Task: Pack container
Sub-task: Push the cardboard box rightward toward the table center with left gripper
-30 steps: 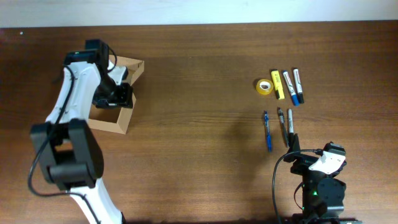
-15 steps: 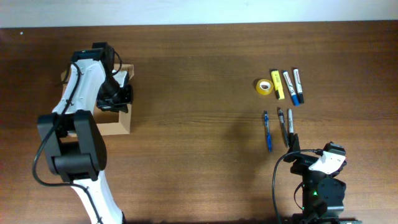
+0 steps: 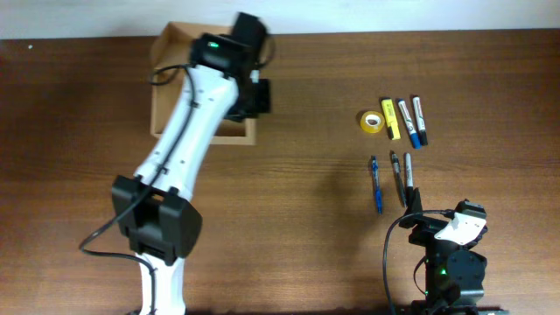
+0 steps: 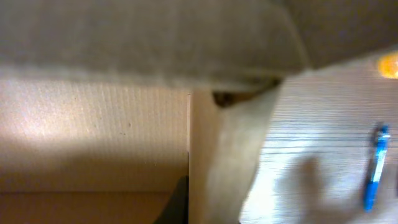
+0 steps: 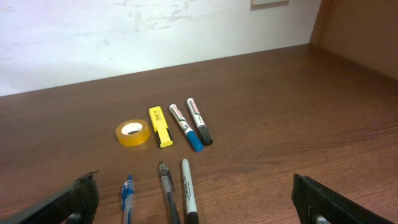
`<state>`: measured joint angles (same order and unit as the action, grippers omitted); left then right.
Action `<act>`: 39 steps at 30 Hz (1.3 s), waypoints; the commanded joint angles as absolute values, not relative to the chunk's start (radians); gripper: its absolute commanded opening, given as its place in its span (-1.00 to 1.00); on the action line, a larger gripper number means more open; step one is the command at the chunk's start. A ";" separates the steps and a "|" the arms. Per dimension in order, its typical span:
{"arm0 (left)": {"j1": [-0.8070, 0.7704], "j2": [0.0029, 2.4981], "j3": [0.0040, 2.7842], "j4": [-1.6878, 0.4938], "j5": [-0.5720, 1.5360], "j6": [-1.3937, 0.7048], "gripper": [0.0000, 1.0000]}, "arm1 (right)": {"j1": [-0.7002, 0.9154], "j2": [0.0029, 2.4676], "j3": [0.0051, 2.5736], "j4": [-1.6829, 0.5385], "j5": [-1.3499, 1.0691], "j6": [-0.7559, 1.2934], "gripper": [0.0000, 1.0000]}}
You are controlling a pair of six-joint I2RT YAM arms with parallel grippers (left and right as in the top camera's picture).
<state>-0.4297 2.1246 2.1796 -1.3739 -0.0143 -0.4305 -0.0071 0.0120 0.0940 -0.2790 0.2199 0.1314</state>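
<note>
Container [image 3: 175, 79] sits far-left on the bench [image 3: 297, 192], seemingly empty, its right wall pinched by the left tool [image 3: 259, 96]. Tape roll [image 3: 372, 122], highlighter [image 3: 391, 119], markers [image 3: 405, 118] and pens [image 3: 376, 184] lie unpacked well apart from it; the right tool [image 5: 196, 200] stands wide, holding nothing.

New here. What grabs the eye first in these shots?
The long white left arm stretches to the far left of the table, its left gripper shut on the right wall of an open cardboard box. On the right lies a tidy cluster on the bare wood: a yellow tape roll, a highlighter, markers and pens.
</note>
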 commanded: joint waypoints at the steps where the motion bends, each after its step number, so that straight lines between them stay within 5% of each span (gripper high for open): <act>1: -0.473 2.128 2.195 -1.364 -0.102 -0.591 -0.97 | -0.014 0.002 0.088 -0.280 0.233 0.140 0.98; 29: -0.637 2.376 2.194 -1.254 0.089 -0.632 -0.95 | -0.014 0.002 0.088 -0.280 0.233 0.140 0.99; 30: -0.639 2.376 2.194 -1.250 0.090 -0.632 -0.81 | -0.014 0.002 0.088 -0.280 0.233 0.140 0.98; 32: -0.641 2.376 2.194 -1.244 0.090 -0.637 -0.06 | -0.014 0.002 0.088 -0.280 0.233 0.140 0.98; 33: -0.641 2.376 2.194 -1.242 0.090 -0.636 0.12 | -0.014 0.002 0.088 -0.280 0.233 0.140 0.98; 39: -0.641 2.376 2.207 -1.257 0.095 -0.636 0.18 | -0.014 0.002 0.088 -0.280 0.233 0.140 0.98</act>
